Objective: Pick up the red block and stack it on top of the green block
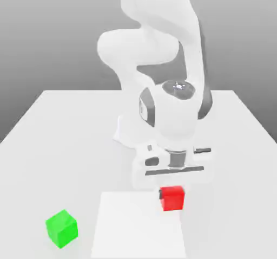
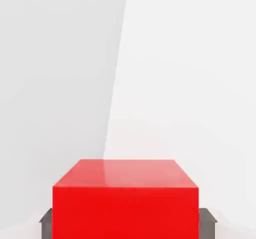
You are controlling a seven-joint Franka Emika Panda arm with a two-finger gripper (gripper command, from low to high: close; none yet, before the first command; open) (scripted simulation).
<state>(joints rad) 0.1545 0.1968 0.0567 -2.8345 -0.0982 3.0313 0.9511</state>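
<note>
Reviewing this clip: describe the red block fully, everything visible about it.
The red block is a small, bright red cube with plain, unmarked faces and sharp edges; its top looks paler in the hand view. It sits level between the two dark fingertips of the hand, one against each of two opposite sides. In the exterior view it is beneath the arm's end, toward the right edge of the white square. Whether it touches the surface below, I cannot tell.

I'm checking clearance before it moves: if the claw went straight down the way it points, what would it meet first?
Probably the white panel near its edge, with the red block between the fingers touching first; the exact spot is unclear in depth.
</note>
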